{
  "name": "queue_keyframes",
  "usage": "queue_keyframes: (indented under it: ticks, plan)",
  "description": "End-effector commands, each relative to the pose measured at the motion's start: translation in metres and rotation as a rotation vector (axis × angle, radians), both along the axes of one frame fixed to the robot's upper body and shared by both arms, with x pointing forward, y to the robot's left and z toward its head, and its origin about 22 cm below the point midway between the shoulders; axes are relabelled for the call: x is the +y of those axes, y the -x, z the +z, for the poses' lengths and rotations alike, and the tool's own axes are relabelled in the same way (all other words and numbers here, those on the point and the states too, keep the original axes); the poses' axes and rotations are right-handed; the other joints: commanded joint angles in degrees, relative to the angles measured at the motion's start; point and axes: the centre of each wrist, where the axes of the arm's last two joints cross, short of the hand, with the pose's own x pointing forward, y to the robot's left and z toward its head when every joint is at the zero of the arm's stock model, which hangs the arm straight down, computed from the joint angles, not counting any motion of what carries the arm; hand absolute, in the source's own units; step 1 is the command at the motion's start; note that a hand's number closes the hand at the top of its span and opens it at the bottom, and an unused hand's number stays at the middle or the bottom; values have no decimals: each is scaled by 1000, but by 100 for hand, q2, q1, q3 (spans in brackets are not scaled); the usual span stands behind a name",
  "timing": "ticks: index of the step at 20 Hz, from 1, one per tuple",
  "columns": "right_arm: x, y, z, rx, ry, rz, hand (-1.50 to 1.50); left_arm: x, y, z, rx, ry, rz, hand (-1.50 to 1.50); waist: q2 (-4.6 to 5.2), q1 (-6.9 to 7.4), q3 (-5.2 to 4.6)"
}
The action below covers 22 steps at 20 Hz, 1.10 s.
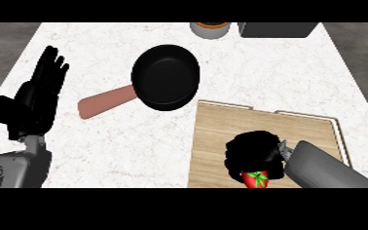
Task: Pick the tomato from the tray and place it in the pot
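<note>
a: while the right hand [251, 153] sits low over the wooden tray [215, 141], where is the tomato [256, 179]?

b: just under that hand, at the tray's near edge. it is red with a green top, and only its lower part shows below the black fingers. the fingers are curled down over it, so the hand looks closed round the tomato, though i cannot tell whether the tomato is off the wood or resting on it.

a: and the right forearm [323, 168]?

b: grey, coming in from the lower right corner, slanting across the tray's near right part to the hand.

a: what about the pot?

b: what shows is a black pan [166, 77] with a reddish-brown handle [106, 102], lying on the white marbled counter [108, 141] to the left of the tray's far corner. the handle points toward the near left. the pan is well apart from the tomato.

a: the left hand [39, 95]?

b: at the left edge, fingers straight and pointing up, released, holding nothing. its grey forearm [25, 168] shows in the lower left corner.

a: anything else on the counter?

b: at the far edge, a round grey container with an orange-brown rim [210, 29], and beside it to the right a dark grey boxy object [277, 29], both cut off by the view's top.
</note>
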Motion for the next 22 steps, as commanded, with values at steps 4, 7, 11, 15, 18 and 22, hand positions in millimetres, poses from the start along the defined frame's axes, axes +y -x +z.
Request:
queue_keyframes:
  ticks: [4, 7, 11, 15, 18, 22]
  plan:
    - [98, 31, -17, 69, -155, -364, 150, 8, 4, -5, 15, 1, 34, 0, -30, -220, 27]
    - [145, 49, -8, 62, -212, -483, 150, 10, 3, 0, 12, -8, 33, 0, -43, -247, 37]
    - [165, 61, 17, -28, -266, -656, 150, 0, 0, 2, 5, -7, -1, 0, -23, -91, 53]
    - [167, 79, 40, -45, -476, -849, 150, -1, 2, -7, 21, 11, -8, 0, -18, -4, 66]
    - [170, 85, 66, -117, -629, -988, 150, 0, 3, -7, 23, -8, -11, 0, -49, 83, 64]
    - [177, 93, 95, -218, -838, -1119, 150, -4, -1, -7, 21, 3, -27, 0, -23, 77, 48]
